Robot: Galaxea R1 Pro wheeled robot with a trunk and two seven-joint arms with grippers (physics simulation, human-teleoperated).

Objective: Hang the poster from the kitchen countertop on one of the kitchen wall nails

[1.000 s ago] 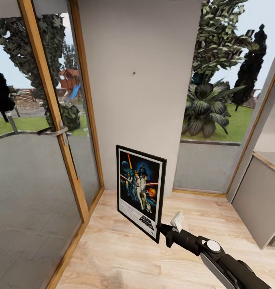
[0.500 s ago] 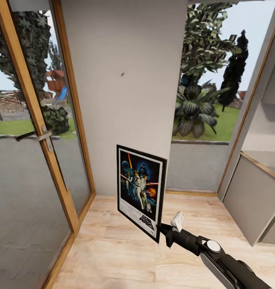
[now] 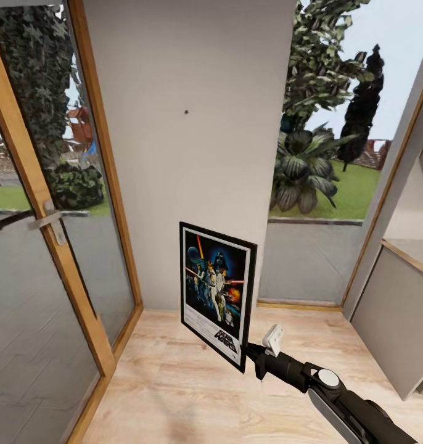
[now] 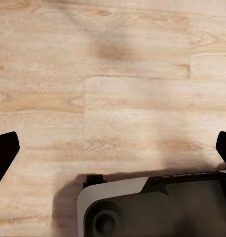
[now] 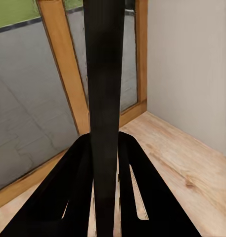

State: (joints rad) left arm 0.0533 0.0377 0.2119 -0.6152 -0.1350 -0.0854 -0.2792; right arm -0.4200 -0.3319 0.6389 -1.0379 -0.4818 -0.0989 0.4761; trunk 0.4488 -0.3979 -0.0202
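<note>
The poster [image 3: 215, 290], black-framed with dark-blue film art, stands upright in the air in front of an off-white wall panel [image 3: 193, 172]. My right gripper [image 3: 249, 356] is shut on its lower right corner. In the right wrist view the poster's black edge [image 5: 105, 98] runs between the two fingers [image 5: 73, 197]. High on the wall panel sits a tiny dark wall nail [image 3: 186, 112], well above the poster. In the left wrist view my left gripper [image 4: 113, 148] is open over the pale wood floor [image 4: 113, 74], its fingertips far apart. The kitchen countertop is partly in view at the right.
A wood-framed glass door [image 3: 45, 246] with a metal handle [image 3: 48, 219] stands at the left. A tall window [image 3: 322, 185] with garden plants behind it is right of the wall panel. A grey kitchen counter juts in at the right. Pale plank floor [image 3: 174, 388] lies below.
The whole head view has shifted, so the camera moved: the wall panel looks nearer and the door frame sits further left. The poster stays in my right gripper in the same pose.
</note>
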